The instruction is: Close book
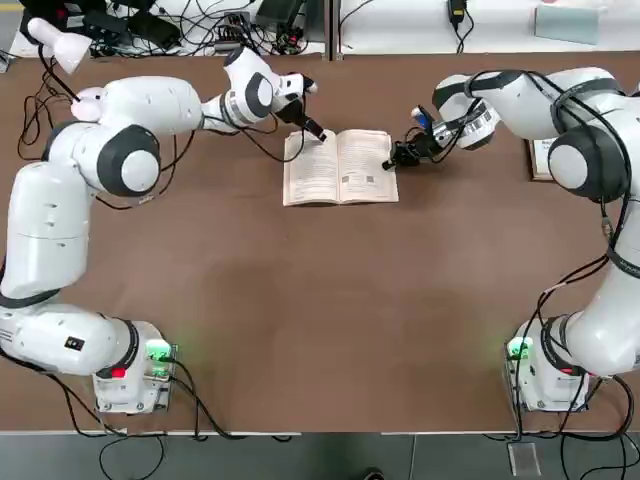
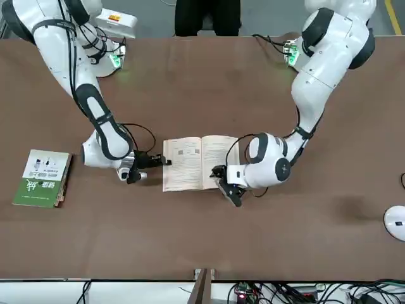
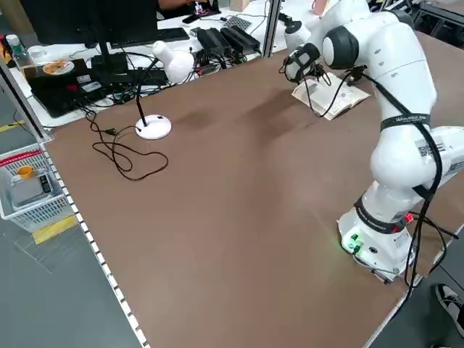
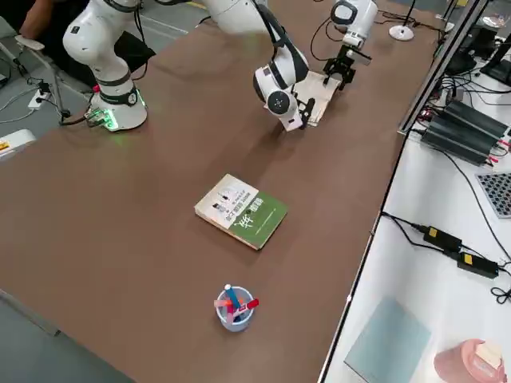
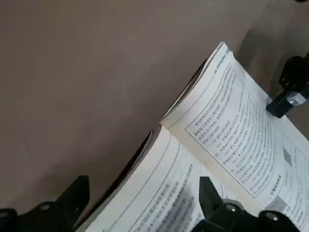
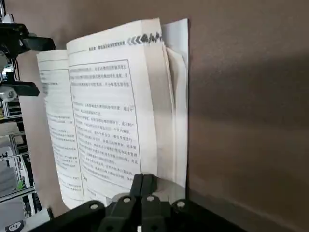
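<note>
Open book flanked by two tools on the brown tabletop [image 1: 320, 320].

The book [image 1: 340, 168] lies face up, pages spread, at the far middle of the tabletop. The left tool [image 1: 318, 131], fingers parted, reaches in from the left and straddles the far left corner of the left page; one finger [image 5: 212, 200] sits over the print, the other off the page edge. The right tool [image 1: 392, 160], fingers pressed together, rests at the outer edge of the right page. A green-and-white book [image 2: 43, 178] lies closed, well apart, at the robot's right side.
</note>
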You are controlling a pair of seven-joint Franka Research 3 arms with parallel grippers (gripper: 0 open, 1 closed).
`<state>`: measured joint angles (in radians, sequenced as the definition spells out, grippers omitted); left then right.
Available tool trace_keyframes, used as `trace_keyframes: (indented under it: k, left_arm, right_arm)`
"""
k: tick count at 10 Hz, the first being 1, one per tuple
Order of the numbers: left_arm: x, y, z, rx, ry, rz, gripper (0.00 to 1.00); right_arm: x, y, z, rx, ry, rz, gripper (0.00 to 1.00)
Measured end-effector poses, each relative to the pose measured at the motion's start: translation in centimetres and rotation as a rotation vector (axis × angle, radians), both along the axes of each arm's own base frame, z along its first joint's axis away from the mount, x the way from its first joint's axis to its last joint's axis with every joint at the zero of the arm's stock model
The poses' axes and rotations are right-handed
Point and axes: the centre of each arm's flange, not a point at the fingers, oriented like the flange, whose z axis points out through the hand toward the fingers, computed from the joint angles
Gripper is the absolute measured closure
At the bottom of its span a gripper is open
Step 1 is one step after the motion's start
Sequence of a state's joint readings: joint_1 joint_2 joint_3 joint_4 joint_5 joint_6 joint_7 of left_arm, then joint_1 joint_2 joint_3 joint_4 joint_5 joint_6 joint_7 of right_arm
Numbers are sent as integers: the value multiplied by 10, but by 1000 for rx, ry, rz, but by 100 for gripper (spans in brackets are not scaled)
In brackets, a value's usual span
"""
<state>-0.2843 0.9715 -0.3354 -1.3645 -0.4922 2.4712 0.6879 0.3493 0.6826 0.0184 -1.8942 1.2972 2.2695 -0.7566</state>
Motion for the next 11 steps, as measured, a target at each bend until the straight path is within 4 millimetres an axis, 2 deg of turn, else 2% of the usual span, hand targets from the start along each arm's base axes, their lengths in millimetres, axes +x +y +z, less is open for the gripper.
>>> trace_keyframes:
  k: [4, 11]
  left_arm:
    - [1, 7, -12, -35, 29, 9, 0]
    - [3, 11, -9, -66, 94, 2, 0]
  right_arm:
    - [0, 0, 0, 0, 0, 0, 99]
    - [0, 0, 0, 0, 0, 0, 99]
